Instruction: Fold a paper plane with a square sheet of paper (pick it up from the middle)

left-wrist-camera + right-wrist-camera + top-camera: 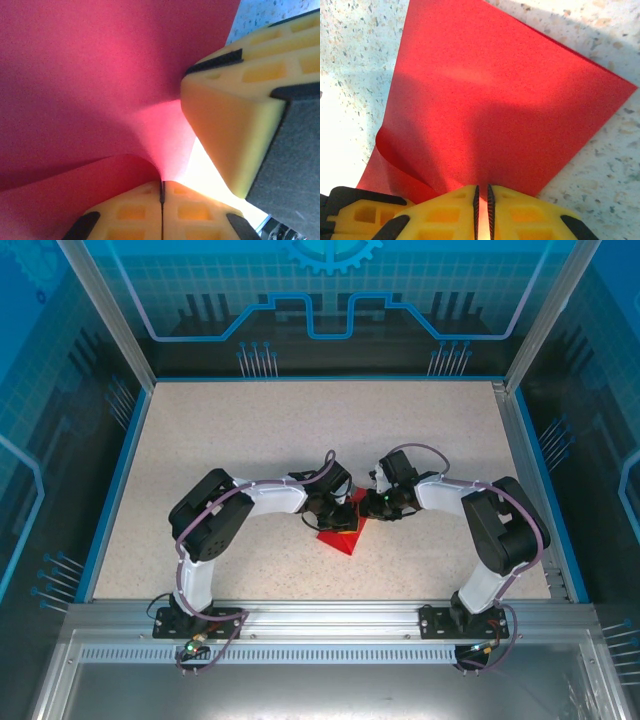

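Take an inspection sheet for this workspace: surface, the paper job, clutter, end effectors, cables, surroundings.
Surface: speckled light tabletop, looks clean.
Job's things: red square sheet of paper, far part lying on the tabletop, near edge lifted and curled; no plane shape yet.
Clutter: nothing seen.
End effectors: left end effector and right end effector close together, both at the sheet's near edge, the left nearly shut, the right part open.
Cables: purple cables run along both arms, off the paper.
Surroundings: blue printed walls; metal rail at the arm bases.
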You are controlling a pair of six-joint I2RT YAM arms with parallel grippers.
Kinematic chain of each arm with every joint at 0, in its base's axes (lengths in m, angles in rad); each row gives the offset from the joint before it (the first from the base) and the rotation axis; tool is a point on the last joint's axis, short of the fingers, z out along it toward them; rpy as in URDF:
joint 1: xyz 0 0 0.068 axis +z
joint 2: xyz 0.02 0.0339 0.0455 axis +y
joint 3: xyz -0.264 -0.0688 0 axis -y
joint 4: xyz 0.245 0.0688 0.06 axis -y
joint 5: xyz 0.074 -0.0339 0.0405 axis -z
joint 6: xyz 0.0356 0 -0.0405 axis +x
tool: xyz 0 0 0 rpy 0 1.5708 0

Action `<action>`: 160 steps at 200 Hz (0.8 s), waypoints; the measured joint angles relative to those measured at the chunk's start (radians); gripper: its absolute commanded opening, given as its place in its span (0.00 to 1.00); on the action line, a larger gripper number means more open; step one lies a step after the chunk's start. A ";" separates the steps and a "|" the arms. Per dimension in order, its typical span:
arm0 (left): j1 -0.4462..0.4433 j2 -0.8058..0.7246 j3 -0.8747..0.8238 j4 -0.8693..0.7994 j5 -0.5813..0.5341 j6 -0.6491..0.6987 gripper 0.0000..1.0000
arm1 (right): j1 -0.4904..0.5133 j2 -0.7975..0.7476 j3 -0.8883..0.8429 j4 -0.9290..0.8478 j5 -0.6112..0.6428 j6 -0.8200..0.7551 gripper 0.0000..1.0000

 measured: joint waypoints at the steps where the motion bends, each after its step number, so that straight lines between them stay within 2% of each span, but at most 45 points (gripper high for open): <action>1: 0.000 0.000 0.000 0.000 0.000 0.000 0.12 | 0.000 0.000 0.000 0.000 0.000 0.000 0.16; 30: 0.000 0.003 0.000 0.013 0.007 -0.002 0.23 | 0.000 0.000 0.000 0.000 0.000 0.000 0.16; 80: -0.002 -0.001 -0.014 0.055 0.031 0.000 0.35 | -0.014 -0.004 0.000 -0.001 0.000 0.000 0.16; 128: -0.002 -0.012 -0.051 0.126 0.044 -0.003 0.36 | -0.026 -0.053 -0.027 0.005 -0.009 0.005 0.16; 160: -0.002 -0.014 -0.069 0.166 0.050 -0.005 0.30 | -0.048 -0.097 -0.064 0.022 -0.037 0.012 0.15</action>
